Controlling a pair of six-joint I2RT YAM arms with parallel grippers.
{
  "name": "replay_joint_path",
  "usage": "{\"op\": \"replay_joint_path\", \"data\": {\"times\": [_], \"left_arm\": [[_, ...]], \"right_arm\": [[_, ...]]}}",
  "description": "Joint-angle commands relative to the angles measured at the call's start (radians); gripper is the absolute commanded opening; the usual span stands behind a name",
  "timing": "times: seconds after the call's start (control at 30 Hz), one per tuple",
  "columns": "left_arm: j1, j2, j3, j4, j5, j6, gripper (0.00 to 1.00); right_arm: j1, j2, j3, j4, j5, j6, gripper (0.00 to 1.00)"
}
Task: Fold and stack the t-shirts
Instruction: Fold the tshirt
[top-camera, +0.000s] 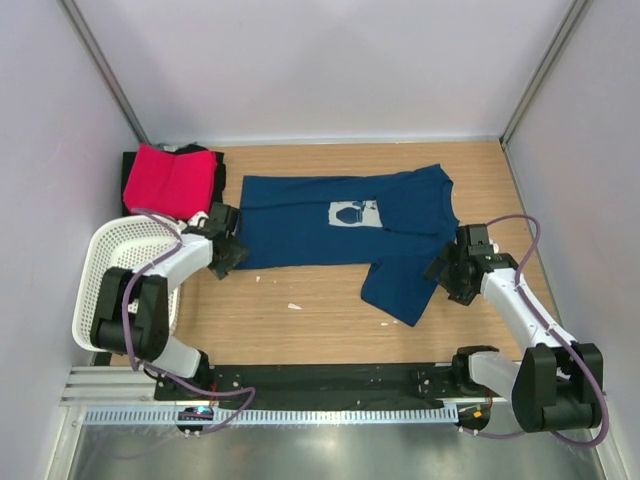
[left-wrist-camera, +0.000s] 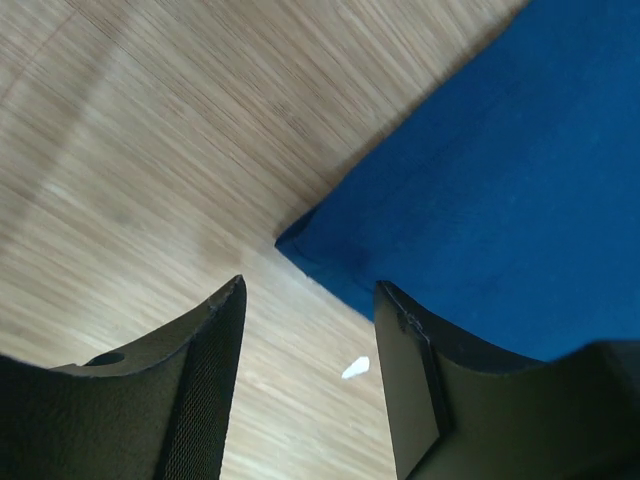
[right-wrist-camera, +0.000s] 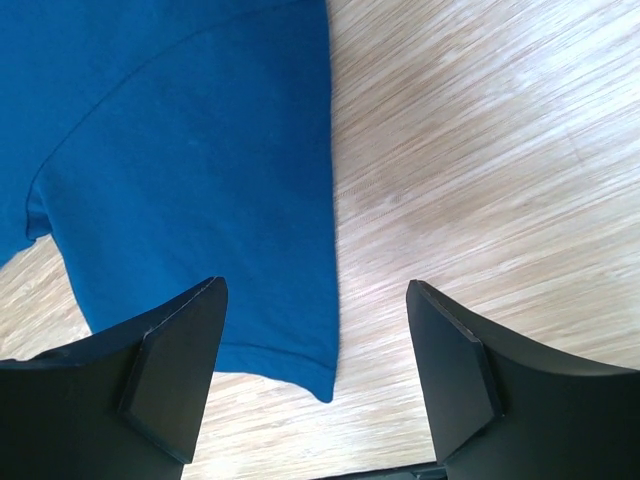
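While pink-red tee (top-camera: 168, 180) sits stacked on black tee (top-camera: 216, 186) at the tabletop's (top-camera: 300, 325) far-left corner, you've one left.
Navy tee (top-camera: 340, 225) lies partly folded mid-tabletop; left gripper (top-camera: 228, 250) and right gripper (top-camera: 445, 268) flank it, both agape, empty.

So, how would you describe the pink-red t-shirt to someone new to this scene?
Look at the wooden table, far left corner, just beyond the white basket. The pink-red t-shirt lies folded there on black cloth. It alone is bright red; the blue t-shirt beside it lies partly folded.

Wooden table (top-camera: 300, 320) with navy t-shirt (top-camera: 300, 225), basket (top-camera: 95, 262)
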Motion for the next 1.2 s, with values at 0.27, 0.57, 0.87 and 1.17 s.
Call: {"op": "replay_joint_path", "data": {"times": [0.27,0.57,0.87,1.17], "left_arm": [[0.026,0.08,0.005,0.125,-0.09,-0.048,0.48],[0.026,0.114,-0.037,0.158,-0.067,-0.053,0.37],[0.026,0.127,-0.048,0.162,-0.061,-0.059,0.14],[0.028,0.127,-0.054,0.162,-0.061,-0.053,0.0]], "right_arm": [[0.119,0.004,0.0,0.005,-0.061,0.1,0.78],[0.194,-0.005,-0.032,-0.024,-0.035,0.164,0.78],[0.254,0.038,-0.031,-0.106,-0.035,0.169,0.77],[0.305,0.041,-0.06,-0.131,-0.054,0.166,0.68]]}}
